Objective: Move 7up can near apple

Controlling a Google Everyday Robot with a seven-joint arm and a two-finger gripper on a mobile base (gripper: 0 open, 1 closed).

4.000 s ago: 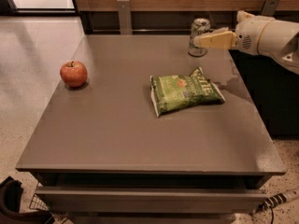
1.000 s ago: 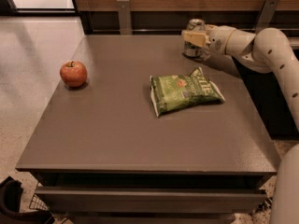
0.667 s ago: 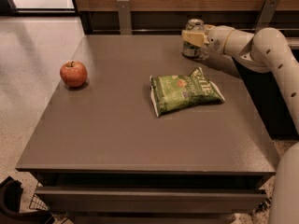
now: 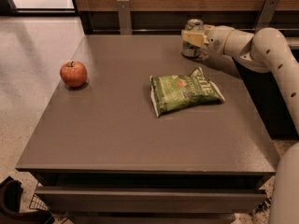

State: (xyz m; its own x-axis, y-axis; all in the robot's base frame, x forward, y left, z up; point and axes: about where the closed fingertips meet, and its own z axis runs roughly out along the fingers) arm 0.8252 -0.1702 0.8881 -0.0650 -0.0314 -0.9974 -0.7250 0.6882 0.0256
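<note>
The 7up can (image 4: 190,49), silver and green, stands upright at the table's far edge, right of centre. My gripper (image 4: 193,36) reaches in from the right and is shut on the can, with a pale finger (image 4: 192,36) across its front at mid height. The can's base looks to be resting on the table. The apple (image 4: 73,73), red-orange with a short stem, sits on the left side of the table, far from the can and the gripper.
A flat green chip bag (image 4: 184,90) lies in the middle-right of the brown table (image 4: 117,139), between can and apple but nearer the can. A wooden wall with metal brackets (image 4: 123,15) runs behind the table. My arm (image 4: 261,50) spans the right edge.
Four seconds ago the gripper was just right of the can; it has since moved left and closed around it. The can has shifted slightly left. Over the last second little has moved.
</note>
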